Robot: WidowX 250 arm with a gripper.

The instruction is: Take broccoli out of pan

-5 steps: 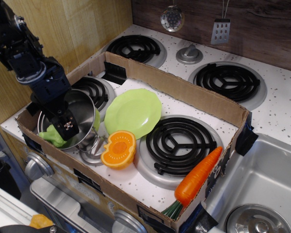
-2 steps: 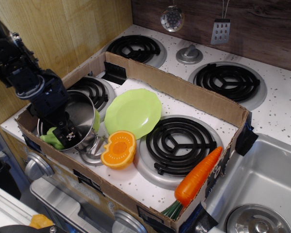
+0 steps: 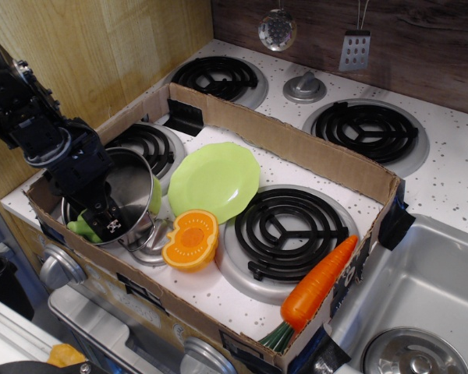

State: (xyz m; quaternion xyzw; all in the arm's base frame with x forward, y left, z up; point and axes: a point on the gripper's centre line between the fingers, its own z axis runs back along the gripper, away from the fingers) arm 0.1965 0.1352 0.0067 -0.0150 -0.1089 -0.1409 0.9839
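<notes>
The pan (image 3: 132,183) is a shiny steel pot at the front left corner of the cardboard box. The light-green broccoli (image 3: 81,228) lies at the pan's front left, partly hidden by the arm. My gripper (image 3: 107,224) reaches down into the pan, its dark fingers (image 3: 113,224) right beside the broccoli on its right side. The jaws look open. I cannot tell whether they touch the broccoli.
A light-green plate (image 3: 215,181) leans next to the pan. An orange half (image 3: 191,239) lies in front of it, and a carrot (image 3: 318,283) at the box's front right. The cardboard box wall (image 3: 288,140) surrounds the two front burners (image 3: 287,226). A sink (image 3: 421,296) is at the right.
My gripper has moved down, deeper into the pan toward the broccoli. More of the broccoli is now covered by the gripper. Nothing else moved.
</notes>
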